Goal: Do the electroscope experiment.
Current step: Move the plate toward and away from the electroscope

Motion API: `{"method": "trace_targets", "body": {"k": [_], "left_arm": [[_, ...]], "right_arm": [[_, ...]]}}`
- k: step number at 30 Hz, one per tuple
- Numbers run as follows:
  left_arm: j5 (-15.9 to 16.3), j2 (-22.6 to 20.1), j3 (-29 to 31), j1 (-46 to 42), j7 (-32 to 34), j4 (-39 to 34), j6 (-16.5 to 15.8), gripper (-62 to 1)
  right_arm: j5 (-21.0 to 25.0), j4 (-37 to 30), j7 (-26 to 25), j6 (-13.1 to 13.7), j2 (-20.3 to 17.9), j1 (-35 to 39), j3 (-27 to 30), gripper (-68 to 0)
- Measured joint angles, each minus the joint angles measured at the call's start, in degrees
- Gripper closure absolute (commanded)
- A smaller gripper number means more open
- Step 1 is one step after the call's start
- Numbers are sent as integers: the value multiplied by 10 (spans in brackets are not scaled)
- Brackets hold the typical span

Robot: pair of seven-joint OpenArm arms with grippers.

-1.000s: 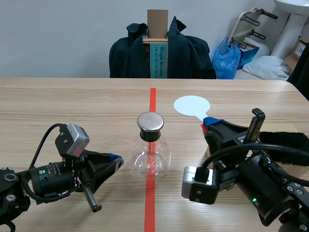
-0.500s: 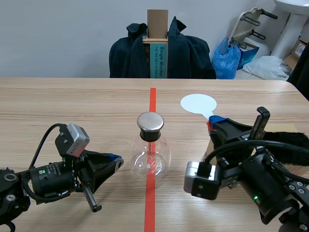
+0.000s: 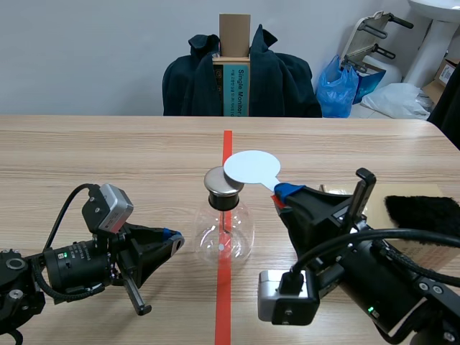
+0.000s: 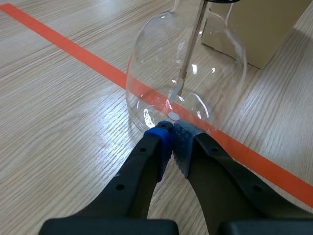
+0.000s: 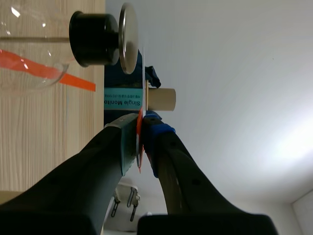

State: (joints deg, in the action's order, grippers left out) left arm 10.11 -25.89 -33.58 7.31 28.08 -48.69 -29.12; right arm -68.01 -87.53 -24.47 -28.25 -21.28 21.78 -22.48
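The clear glass flask electroscope [image 3: 224,233] with its round metal cap [image 3: 223,181] stands on the red tape line [image 3: 227,144] mid tabletop [image 3: 108,158]. The right end effector [image 3: 286,194] grips the handle of a white round disc paddle [image 3: 251,167], held just beside the cap; whether they touch is unclear. This looks like the charging step, and the next move calls for easing the disc onto the cap without tipping the flask. The left end effector [image 3: 172,241], closed on nothing, crowds the flask's base, but bare wood lies beyond.

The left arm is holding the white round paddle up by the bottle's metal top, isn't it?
No, the right gripper holds the white round paddle up by the metal top of the bottle. The scene view shows it. The left gripper is shut on nothing, low beside the bottle.
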Motion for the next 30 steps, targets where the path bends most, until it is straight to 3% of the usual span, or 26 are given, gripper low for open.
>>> {"method": "trace_targets", "body": {"k": [11, 26, 30], "left_arm": [[0, 0, 0, 0, 0, 0, 0, -29], [0, 0, 0, 0, 0, 0, 0, -29], [0, 0, 0, 0, 0, 0, 0, -29]], "right_arm": [[3, 0, -71, 0, 0, 0, 0, -7], [3, 0, -80, 0, 0, 0, 0, -7], [3, 0, -61, 0, 0, 0, 0, -7]]}}
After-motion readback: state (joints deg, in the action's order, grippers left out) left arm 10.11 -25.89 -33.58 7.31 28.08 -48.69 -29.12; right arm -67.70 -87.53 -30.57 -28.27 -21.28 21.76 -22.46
